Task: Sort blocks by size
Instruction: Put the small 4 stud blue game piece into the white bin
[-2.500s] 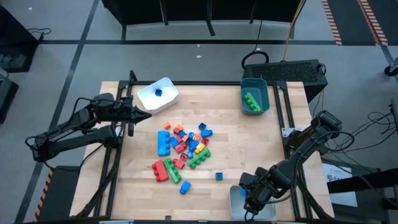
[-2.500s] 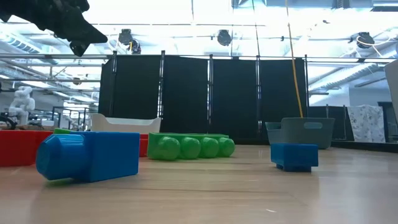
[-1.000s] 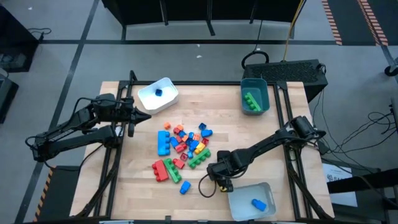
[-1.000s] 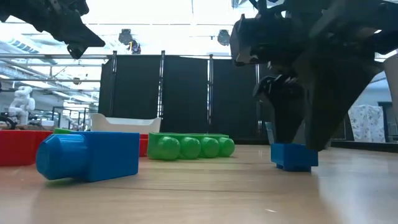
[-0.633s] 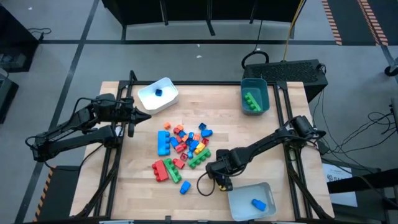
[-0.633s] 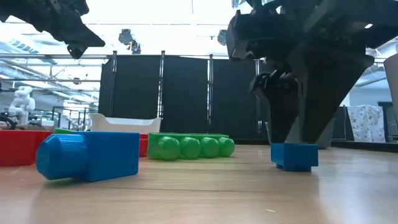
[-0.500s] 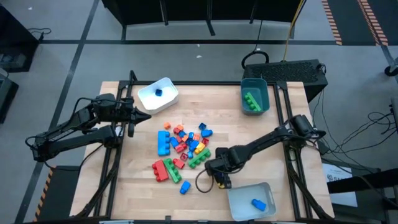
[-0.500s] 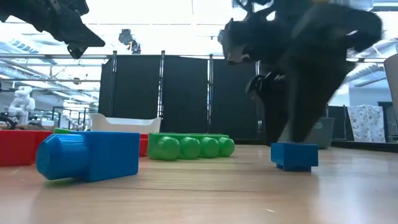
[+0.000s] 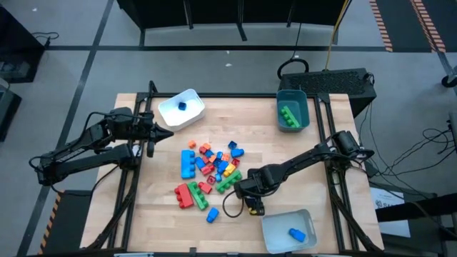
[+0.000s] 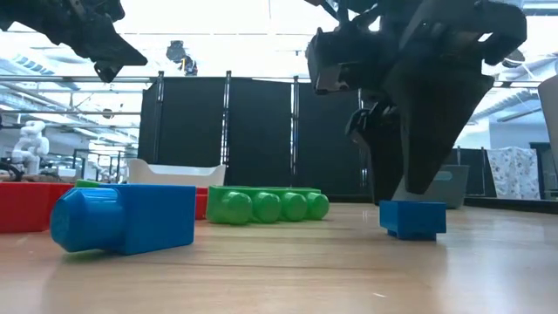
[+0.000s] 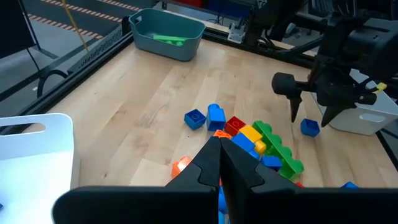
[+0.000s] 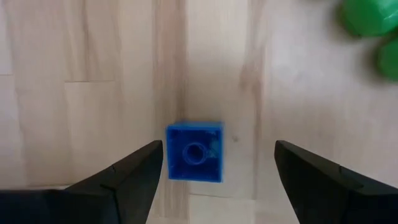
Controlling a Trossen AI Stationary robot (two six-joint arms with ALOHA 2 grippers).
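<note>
A small blue cube [image 12: 194, 152] sits on the table with its hollow underside up, apart from the pile of coloured blocks [image 9: 211, 171]. My right gripper [image 12: 217, 149] is open and points down above the cube, with one finger on each side of it and neither touching. The low view shows the gripper [image 10: 392, 174] just over the cube [image 10: 411, 218]. My left gripper [image 11: 219, 152] is shut and empty, held above the table's left side [image 9: 161, 132].
A white tray [image 9: 191, 100] at the far left holds a small blue block. A teal bin [image 9: 303, 107] at the far right holds a green bar. A light grey-blue tray [image 9: 278, 228] at the near right holds a blue block. A blue block [image 10: 122, 218] and a green bar [image 10: 266, 205] lie nearby.
My right gripper has edged toward the table's left, staying open above the small blue cube. The cube has kept its place.
</note>
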